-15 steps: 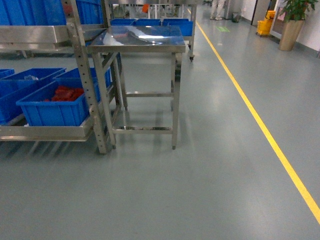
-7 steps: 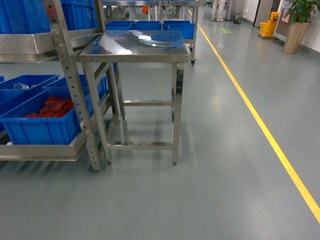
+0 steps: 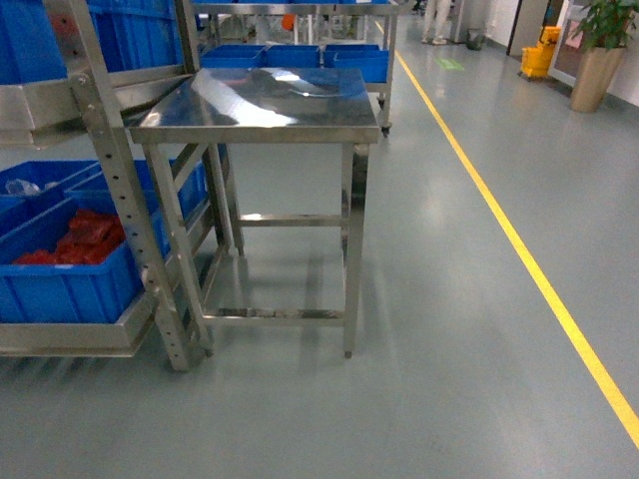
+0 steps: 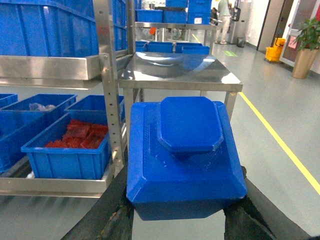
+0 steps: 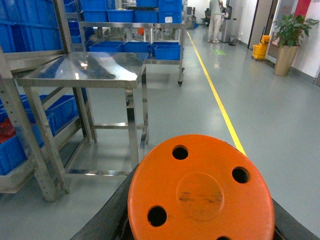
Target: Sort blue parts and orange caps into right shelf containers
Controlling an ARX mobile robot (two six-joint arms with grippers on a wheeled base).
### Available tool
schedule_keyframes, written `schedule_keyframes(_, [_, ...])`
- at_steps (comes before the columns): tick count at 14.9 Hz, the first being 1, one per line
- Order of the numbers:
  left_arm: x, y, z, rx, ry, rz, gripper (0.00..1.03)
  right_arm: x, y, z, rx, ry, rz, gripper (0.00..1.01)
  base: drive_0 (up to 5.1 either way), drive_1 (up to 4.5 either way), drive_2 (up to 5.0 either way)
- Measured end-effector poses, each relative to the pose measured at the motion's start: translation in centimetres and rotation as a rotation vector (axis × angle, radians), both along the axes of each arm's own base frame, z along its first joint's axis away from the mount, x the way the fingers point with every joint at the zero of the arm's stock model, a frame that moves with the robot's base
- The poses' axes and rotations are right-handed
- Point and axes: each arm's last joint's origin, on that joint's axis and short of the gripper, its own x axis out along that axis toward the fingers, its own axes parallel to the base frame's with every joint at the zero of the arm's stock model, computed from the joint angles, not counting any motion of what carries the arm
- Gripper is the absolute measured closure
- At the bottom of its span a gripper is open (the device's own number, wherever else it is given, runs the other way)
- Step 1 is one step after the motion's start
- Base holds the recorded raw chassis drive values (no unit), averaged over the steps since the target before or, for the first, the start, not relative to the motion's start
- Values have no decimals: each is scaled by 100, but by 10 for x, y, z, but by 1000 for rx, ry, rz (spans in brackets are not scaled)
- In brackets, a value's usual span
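Left wrist view shows my left gripper [image 4: 182,220] reaching level and forward, its dark fingers [image 4: 107,220] pressed against both sides of a blue part [image 4: 185,160], a blocky piece with a raised octagonal top. Just ahead stands a steel table [image 4: 180,75] beside a steel rack [image 4: 112,100], whose lower shelf carries a blue crate [image 4: 65,160] holding red pieces [image 4: 80,136]. My right gripper [image 5: 200,225] also points level along the aisle, and its fingers [image 5: 107,220] clamp an orange cap [image 5: 200,192], a round disc with four holes. From the head camera neither of my arms shows; only the table, rack, crates and a yellow floor line [image 3: 519,249] do.
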Motion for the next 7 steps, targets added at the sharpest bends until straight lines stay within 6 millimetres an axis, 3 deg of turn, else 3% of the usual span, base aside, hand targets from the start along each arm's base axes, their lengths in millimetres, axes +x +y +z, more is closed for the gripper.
schedule_keyframes(7, [0,0,0,0,1,0,62,0,0,0,0,-1,0,57,3,436,-431])
